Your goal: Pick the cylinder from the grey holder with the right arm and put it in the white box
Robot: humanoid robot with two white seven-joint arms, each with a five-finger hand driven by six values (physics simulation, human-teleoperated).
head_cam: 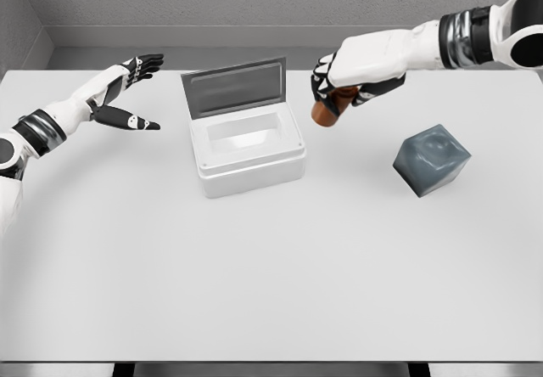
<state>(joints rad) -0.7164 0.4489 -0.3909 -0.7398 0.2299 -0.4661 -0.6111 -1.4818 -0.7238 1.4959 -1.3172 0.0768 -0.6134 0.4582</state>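
A brown cylinder [326,111] hangs in the air just right of the white box [251,166], gripped from above by my right hand [338,84]. Only its lower end shows below the curled fingers. The white box sits at the table's middle back with its lid [235,87] standing open behind it and its inside bare. A grey holder [430,159] lies tilted on the table at the right, its round socket showing nothing in it. My left hand [127,92] hovers at the far left with its fingers spread, holding nothing.
The white table [271,284] runs from the grey back wall to the near edge. The box's raised lid stands between the box and the wall.
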